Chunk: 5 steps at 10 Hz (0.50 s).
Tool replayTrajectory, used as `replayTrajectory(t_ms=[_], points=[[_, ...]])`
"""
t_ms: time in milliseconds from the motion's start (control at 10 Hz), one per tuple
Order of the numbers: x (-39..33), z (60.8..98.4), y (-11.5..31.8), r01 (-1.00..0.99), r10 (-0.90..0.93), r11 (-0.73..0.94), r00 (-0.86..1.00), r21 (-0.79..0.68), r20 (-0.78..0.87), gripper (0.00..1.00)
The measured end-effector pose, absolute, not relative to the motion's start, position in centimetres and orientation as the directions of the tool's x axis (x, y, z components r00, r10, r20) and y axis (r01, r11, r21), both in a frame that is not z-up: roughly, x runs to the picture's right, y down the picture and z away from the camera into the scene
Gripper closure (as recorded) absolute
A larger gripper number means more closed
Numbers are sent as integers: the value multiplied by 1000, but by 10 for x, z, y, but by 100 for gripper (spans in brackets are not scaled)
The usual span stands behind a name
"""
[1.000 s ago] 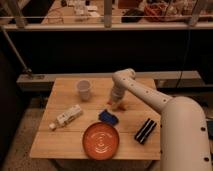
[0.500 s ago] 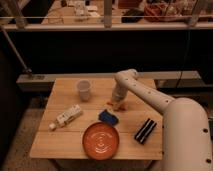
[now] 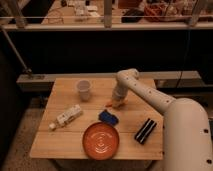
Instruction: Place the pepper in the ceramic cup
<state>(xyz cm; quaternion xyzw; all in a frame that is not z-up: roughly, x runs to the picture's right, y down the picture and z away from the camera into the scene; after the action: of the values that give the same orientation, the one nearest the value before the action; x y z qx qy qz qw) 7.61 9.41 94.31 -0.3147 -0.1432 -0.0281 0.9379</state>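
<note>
The gripper [image 3: 116, 103] is down at the tabletop, right of the table's middle and towards the far side; whether it is spread or pressed together cannot be told from here, as its tip merges with what lies beneath it.

The wooden table [image 3: 60, 144] fills the lower centre of the view. The white arm [image 3: 150, 97] reaches over it from the bulky body at the right, bends at an elbow near the far edge, and drops to the gripper.

The round orange plate [image 3: 101, 140] lies flat near the front edge, well apart from the gripper. A black block [image 3: 145, 130] (ridged, by the look of it) lies at an angle to the right of the plate. A white bottle [image 3: 67, 116] lies on its side towards the left edge.

The ceramic cup [image 3: 83, 90] stands upright on the far left part of the table, mouth up, clear to the left of the gripper with bare wood between them. A small blue thing [image 3: 109, 117] lies between the plate and the gripper.

The pepper [image 3: 121, 105] shows as a small orange-red bit right at the gripper's tip, on or just above the wood and not in the cup; I cannot tell whether it is pinched or merely touched.
</note>
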Motion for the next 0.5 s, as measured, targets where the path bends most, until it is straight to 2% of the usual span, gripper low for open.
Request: replayTrajectory(t_ms=[200,400,500], points=[[72,942,93,157,33,800,952,-579,303,77],[65,938,92,189,30,804,934,-564,356,95],[58,930,85,224,29,809,908,-543,418,100]])
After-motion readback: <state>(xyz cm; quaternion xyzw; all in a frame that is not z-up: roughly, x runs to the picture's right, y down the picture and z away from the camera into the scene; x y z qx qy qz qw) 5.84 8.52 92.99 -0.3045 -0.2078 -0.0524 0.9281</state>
